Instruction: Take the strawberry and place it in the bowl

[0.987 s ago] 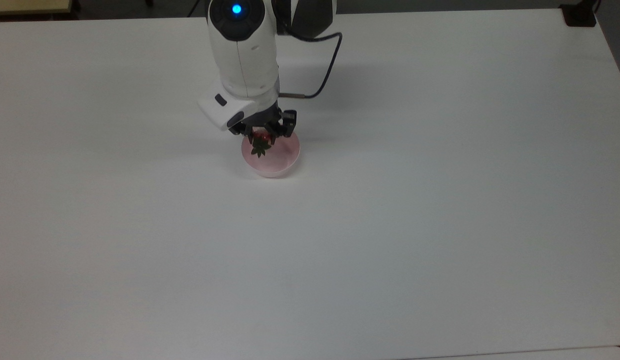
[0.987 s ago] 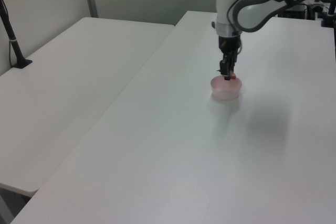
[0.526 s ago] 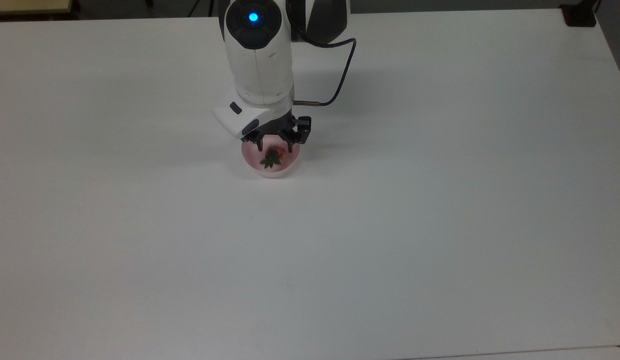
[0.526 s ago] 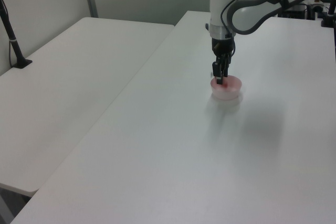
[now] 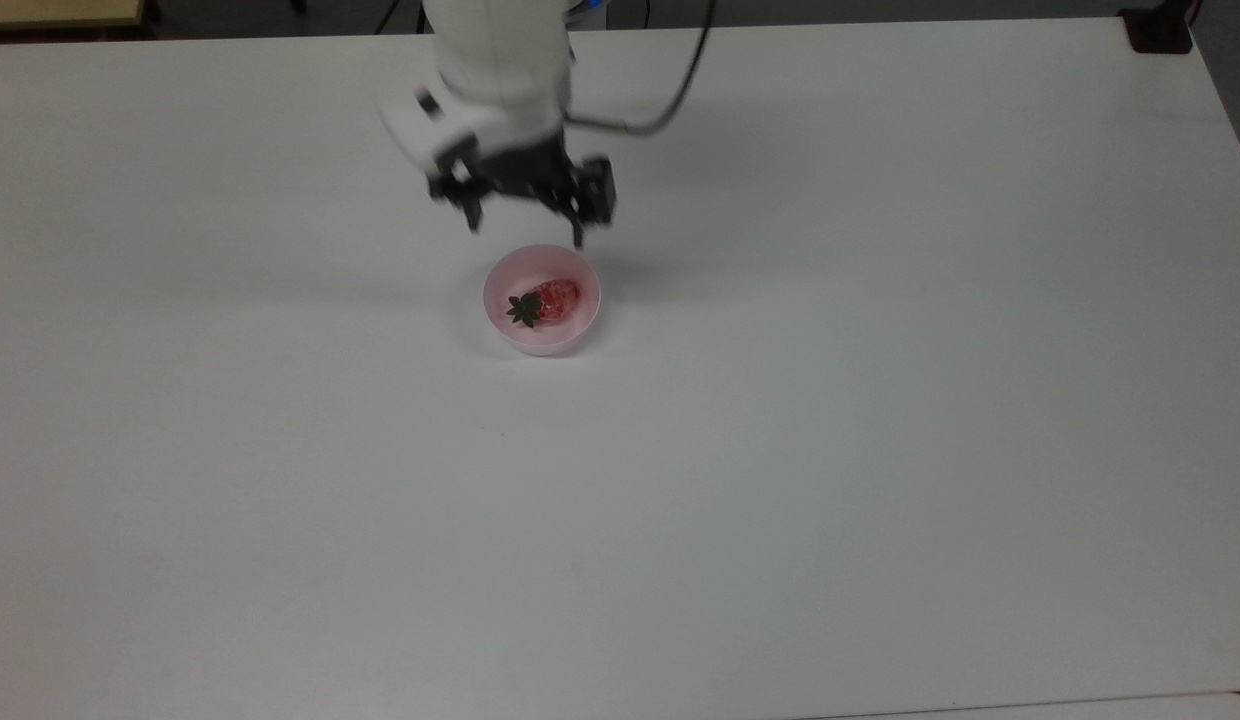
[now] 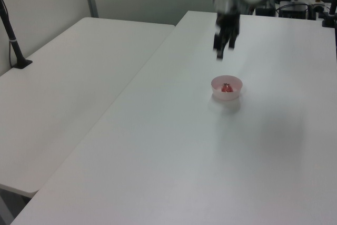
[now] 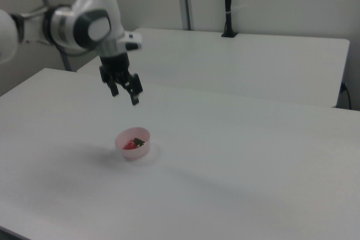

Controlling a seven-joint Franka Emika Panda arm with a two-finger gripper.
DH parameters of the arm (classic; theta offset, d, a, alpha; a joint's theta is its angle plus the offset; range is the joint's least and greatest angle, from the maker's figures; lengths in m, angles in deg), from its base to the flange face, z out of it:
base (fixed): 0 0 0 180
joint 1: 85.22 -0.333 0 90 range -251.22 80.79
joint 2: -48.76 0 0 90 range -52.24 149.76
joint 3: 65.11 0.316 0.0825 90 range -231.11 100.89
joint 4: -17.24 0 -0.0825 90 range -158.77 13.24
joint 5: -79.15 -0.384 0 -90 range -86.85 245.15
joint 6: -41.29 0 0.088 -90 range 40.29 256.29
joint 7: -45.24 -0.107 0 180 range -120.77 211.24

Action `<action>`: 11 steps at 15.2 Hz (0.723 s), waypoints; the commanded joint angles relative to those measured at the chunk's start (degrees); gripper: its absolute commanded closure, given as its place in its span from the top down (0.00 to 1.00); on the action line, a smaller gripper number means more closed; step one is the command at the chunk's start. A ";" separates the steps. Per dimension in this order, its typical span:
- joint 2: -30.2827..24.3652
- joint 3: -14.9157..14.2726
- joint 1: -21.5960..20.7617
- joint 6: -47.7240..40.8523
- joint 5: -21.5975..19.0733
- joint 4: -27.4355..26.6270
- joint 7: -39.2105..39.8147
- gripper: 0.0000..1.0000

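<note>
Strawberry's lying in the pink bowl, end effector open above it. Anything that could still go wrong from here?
Little is left to fail, as far as the views show.
1. The small round pale pink bowl stands alone on the white table; a low pass by the open end effector could knock it.
2. The glossy red strawberry with its green cap lies on its side; a bump to the bowl might tip it out.

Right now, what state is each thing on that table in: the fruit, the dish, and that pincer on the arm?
strawberry: lying on its side inside the bowl, free of the pincer.
bowl: upright on the table, holding the strawberry.
pincer: open, empty, raised in the air above the bowl.
table: bare white top under the bowl.
</note>
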 commanded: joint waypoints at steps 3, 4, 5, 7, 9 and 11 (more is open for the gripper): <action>-13.93 -3.52 0.30 -19.38 0.96 2.73 -1.10 1.00; -15.08 -4.39 -0.05 -20.11 0.96 2.83 -0.75 1.00; -15.52 -4.58 0.03 -20.20 1.04 2.74 -0.05 1.00; -14.92 -4.49 0.82 -19.77 1.66 2.48 7.47 1.00; -14.65 -4.49 1.78 -16.80 2.01 2.22 13.73 1.00; -14.56 -4.40 3.10 -14.24 1.75 1.86 13.76 1.00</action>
